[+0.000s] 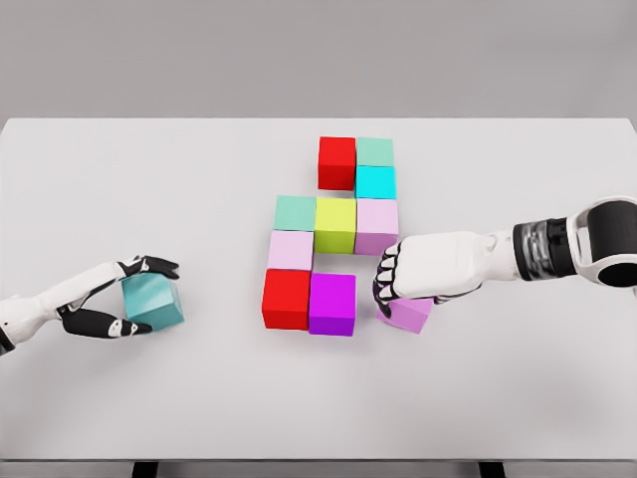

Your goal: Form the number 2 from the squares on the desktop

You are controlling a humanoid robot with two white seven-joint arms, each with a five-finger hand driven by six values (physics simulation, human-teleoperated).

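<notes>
Coloured cubes form a partial figure on the white table [119, 179]: red cube [336, 162] and mint cube [374, 151] on top, cyan cube [375, 182] below, then a row of green cube [295, 212], yellow cube [335, 223] and pale pink cube [377, 224], a pink cube [290, 250], and a red cube [287, 298] beside a magenta cube [332, 304] at the bottom. My right hand [390, 289] is curled over a lilac cube [411, 314] just right of the magenta one. My left hand [139, 297] holds a teal cube [152, 302] at the left.
</notes>
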